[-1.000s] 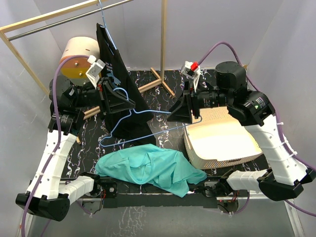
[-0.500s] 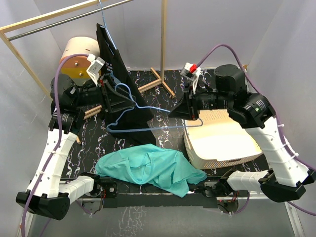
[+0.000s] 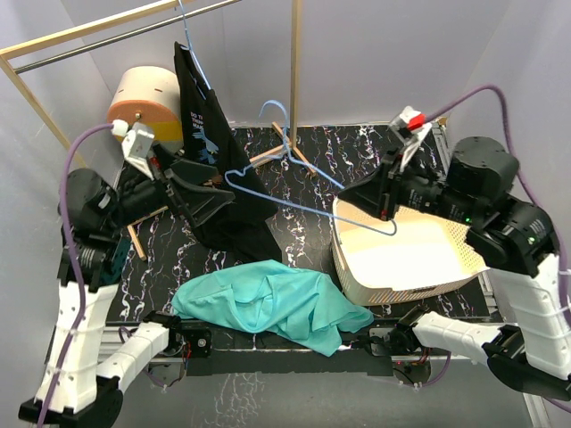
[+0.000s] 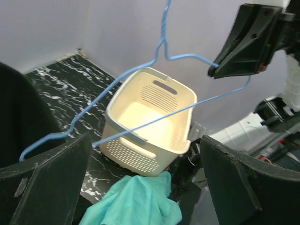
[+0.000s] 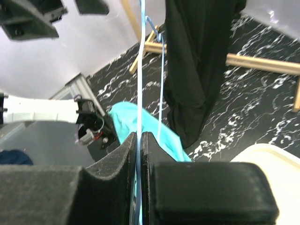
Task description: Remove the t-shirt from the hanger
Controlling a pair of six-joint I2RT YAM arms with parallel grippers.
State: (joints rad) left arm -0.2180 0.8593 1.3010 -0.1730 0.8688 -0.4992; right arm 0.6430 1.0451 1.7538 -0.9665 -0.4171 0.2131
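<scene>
A teal t-shirt [image 3: 268, 303] lies crumpled on the table's near edge, off the hanger, and also shows in the wrist views [image 4: 136, 201] [image 5: 123, 119]. The bare blue wire hanger [image 3: 308, 206] [image 4: 164, 116] [image 5: 140, 70] hangs in the air above the table. My right gripper [image 3: 382, 201] [image 5: 139, 140] is shut on its wire near one end. My left gripper [image 3: 223, 189] [image 4: 145, 187] stands wide open to the hanger's left, apart from the wire, with nothing between its fingers.
A black t-shirt [image 3: 210, 152] [image 5: 201, 61] hangs on a second blue hanger from the wooden rack's rail. A cream perforated basket [image 3: 393, 287] [image 4: 136, 159] stands at the right. A beige and orange drum [image 3: 143, 98] sits at back left. A rack post [image 3: 294, 71] rises mid-back.
My left gripper opened, let go of the hanger and drew back left. My right gripper shut on the hanger's wire and carried it right and upward.
</scene>
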